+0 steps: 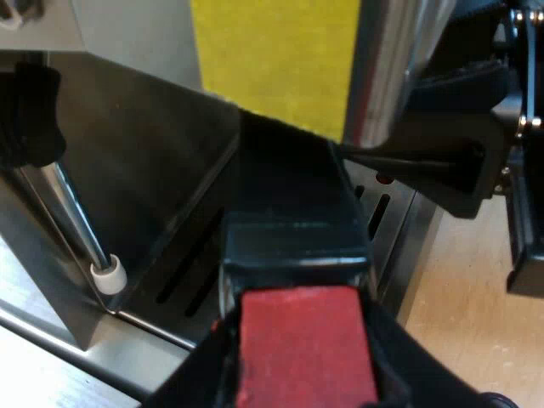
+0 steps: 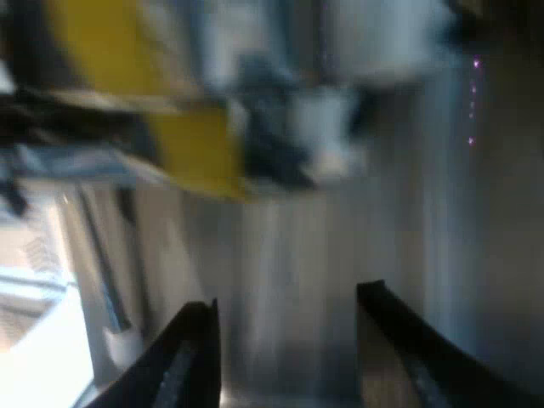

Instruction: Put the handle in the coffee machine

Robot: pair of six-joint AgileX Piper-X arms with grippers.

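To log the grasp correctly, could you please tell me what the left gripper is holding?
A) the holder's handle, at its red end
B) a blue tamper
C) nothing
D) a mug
A: the left gripper is closed on the red end of the dark handle, which points in toward the espresso machine.

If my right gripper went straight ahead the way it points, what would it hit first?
Probably the espresso machine: its metal front lies straight ahead of the right gripper, jaws open, nothing between, though depth is unclear.

Both views close — facing machine (image 1: 153,161)
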